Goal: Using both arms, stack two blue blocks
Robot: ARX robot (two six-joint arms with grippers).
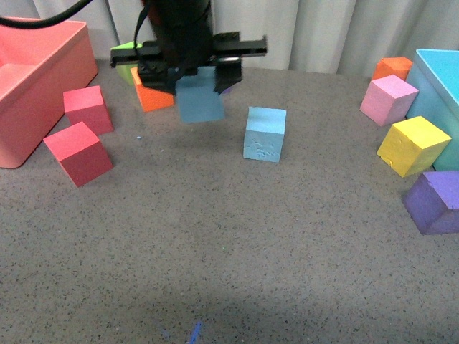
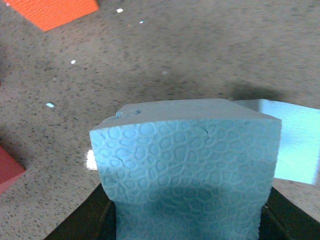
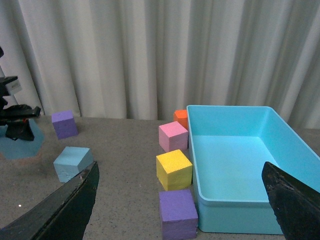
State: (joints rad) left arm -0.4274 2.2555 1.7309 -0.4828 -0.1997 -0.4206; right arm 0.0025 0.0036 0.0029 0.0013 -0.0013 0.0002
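"Two blue blocks. Where is the first?"

"Upper middle of the front view, a bit left. The left gripper pinches the held blue block by two sides, in the air. It looks like light, squishy foam, so a soft squeeze should do."

"And the other?"

"The scuffed blue block sits on the table, just right. The right gripper has its fingers spread wide, holding nothing."

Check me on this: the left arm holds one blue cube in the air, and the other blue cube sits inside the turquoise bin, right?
No. The left arm does hold one blue cube in the air, but the other blue cube sits on the table, not inside the turquoise bin. The front view shows it.
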